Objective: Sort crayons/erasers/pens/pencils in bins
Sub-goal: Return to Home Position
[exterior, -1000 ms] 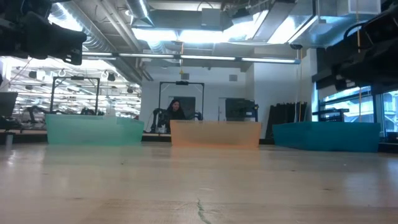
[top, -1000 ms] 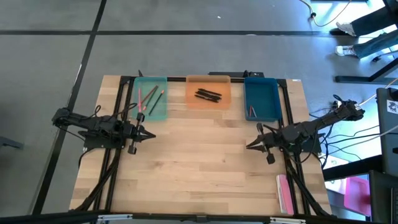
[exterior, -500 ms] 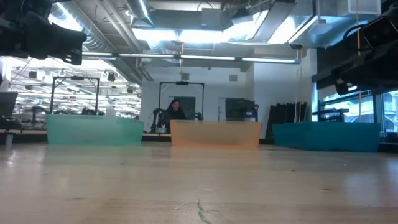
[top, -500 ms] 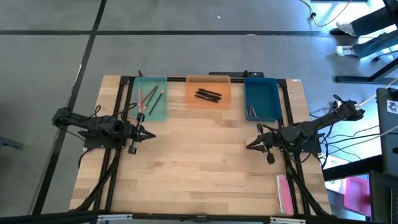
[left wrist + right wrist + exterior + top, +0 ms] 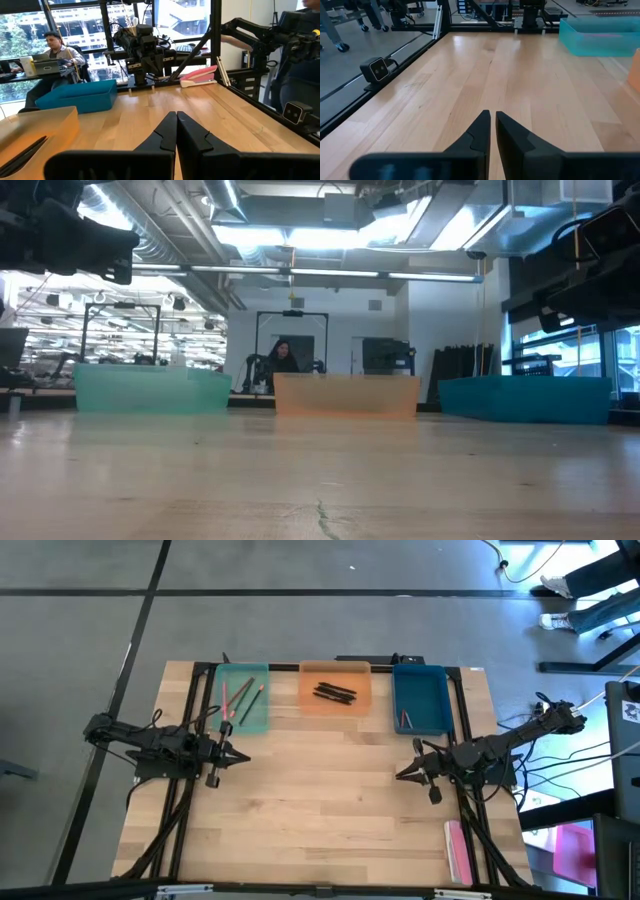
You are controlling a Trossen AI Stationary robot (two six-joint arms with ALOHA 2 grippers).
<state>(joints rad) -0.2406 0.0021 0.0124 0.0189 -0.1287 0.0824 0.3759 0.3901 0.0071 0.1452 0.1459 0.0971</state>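
Sorting's looking done; pens [image 5: 335,692] are lying in the orange bin [image 5: 306,706], pencils [image 5: 243,698] in the teal bin [image 5: 259,723]; so left gripper [image 5: 241,756] and right gripper [image 5: 399,776] are sitting clenched, empty, parked apart.

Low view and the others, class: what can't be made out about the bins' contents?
Low view: the walls of the teal bin, orange bin and blue bin hide everything inside.
High view: the blue bin's crayons are too small for any detail.
Left wrist view: the picture's edge cuts off the pens.
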